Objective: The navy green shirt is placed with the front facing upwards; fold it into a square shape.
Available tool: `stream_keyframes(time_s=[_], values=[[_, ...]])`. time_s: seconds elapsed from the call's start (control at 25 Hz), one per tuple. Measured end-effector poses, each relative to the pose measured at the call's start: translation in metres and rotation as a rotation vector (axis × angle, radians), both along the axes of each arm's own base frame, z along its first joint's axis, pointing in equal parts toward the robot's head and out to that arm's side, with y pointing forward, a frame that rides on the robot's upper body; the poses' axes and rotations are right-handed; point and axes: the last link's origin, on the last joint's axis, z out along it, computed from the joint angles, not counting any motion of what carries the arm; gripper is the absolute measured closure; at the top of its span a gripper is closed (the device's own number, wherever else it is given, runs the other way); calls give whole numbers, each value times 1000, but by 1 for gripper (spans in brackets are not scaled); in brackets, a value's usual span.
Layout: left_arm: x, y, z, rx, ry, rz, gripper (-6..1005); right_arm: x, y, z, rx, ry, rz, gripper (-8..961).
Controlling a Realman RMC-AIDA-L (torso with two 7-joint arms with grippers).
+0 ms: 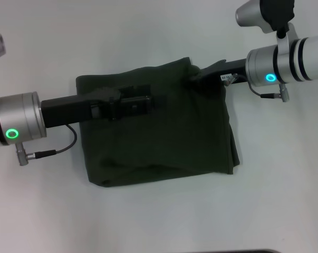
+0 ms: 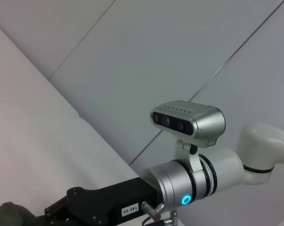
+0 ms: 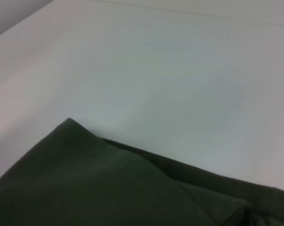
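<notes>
A plain white tabletop (image 1: 159, 221) fills the head view, with pale wall panels behind it in the left wrist view. The left gripper (image 1: 131, 104) is raised over the upper middle of the navy green shirt (image 1: 164, 142); its dark fingers blend into the cloth, but they stand wide open and pinch no fabric. The black forearm runs back to a silver cuff with a green ring light at the left edge. The right gripper (image 1: 196, 76) sits at the shirt's far right corner, where the cloth bunches up against it; whether it grips the cloth I cannot tell. Its arm leads off to the upper right. The shirt lies folded into a rough rectangle at the middle of the tabletop, plain green side up, with layered edges along its right side.
</notes>
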Motion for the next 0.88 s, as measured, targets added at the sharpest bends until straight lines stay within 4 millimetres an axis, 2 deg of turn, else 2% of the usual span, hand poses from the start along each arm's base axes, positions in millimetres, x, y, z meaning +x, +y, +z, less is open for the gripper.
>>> stream_keyframes(time_s=[0.52, 0.88], values=[[-6, -5, -1, -34, 44, -17, 78, -22, -15, 11, -99, 155, 106, 902], [-8, -18, -17, -118, 120, -77, 78, -12, -15, 40, -34, 205, 85, 894]])
